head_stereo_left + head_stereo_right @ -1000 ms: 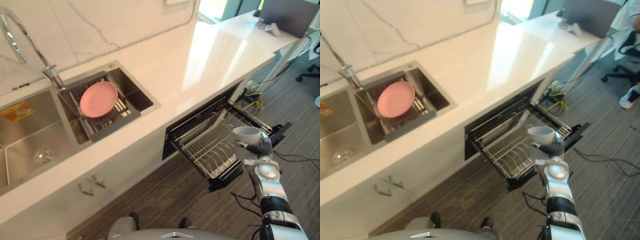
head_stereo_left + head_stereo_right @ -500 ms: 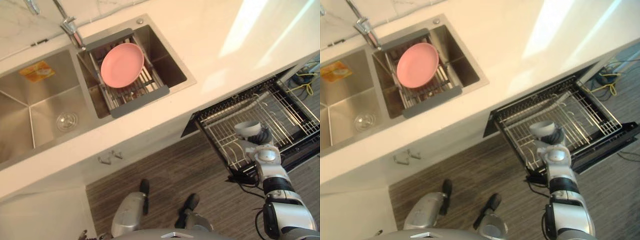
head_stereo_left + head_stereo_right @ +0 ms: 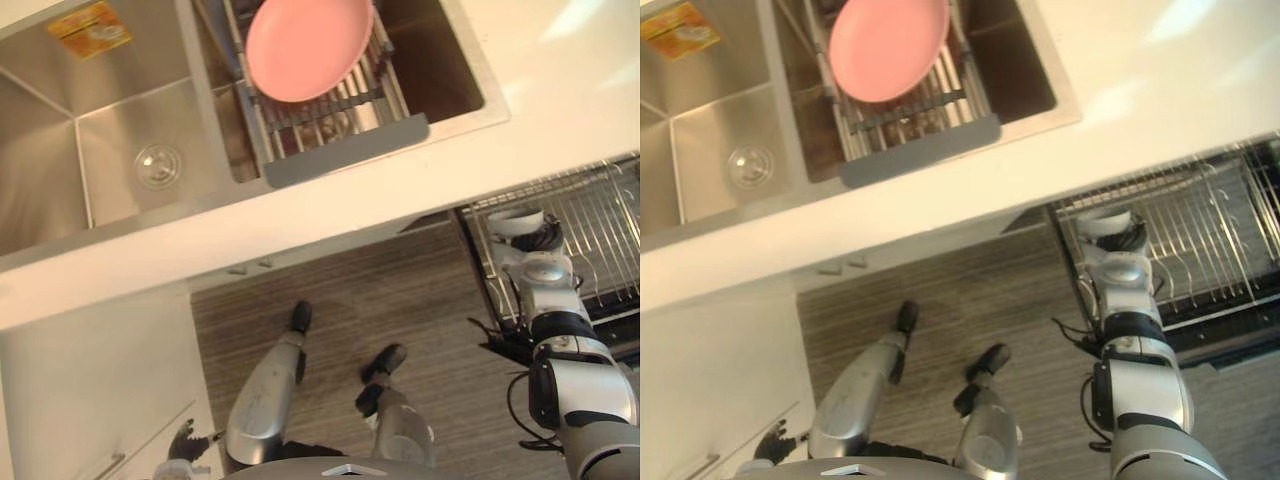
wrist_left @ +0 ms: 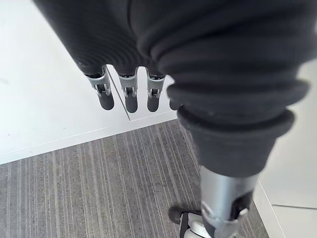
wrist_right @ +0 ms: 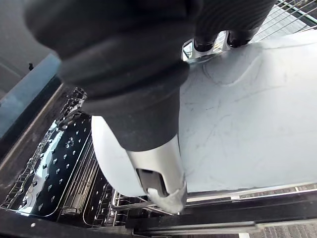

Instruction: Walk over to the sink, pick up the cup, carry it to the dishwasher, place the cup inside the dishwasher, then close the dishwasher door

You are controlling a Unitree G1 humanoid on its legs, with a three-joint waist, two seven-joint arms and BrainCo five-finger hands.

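A grey striped floor (image 3: 400,300) runs below the pale counter (image 3: 330,205), whose steel sink (image 3: 120,150) holds a pink plate (image 3: 308,45). The right hand (image 3: 543,240) has its fingers (image 5: 210,43) and thumb curled round the white cup (image 3: 515,221). The wires of the pulled-out dishwasher rack (image 3: 600,225) show just past the fingertips. The left hand (image 3: 183,441) hangs low, its fingers (image 4: 131,94) straight and slack above the floor, holding nothing.

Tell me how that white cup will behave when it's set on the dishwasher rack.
The cup looks rigid and smooth-glazed, so it is probably slippery in the right hand. It seems ceramic, so likely fragile if dropped. On the wire rack it may tip between tines.
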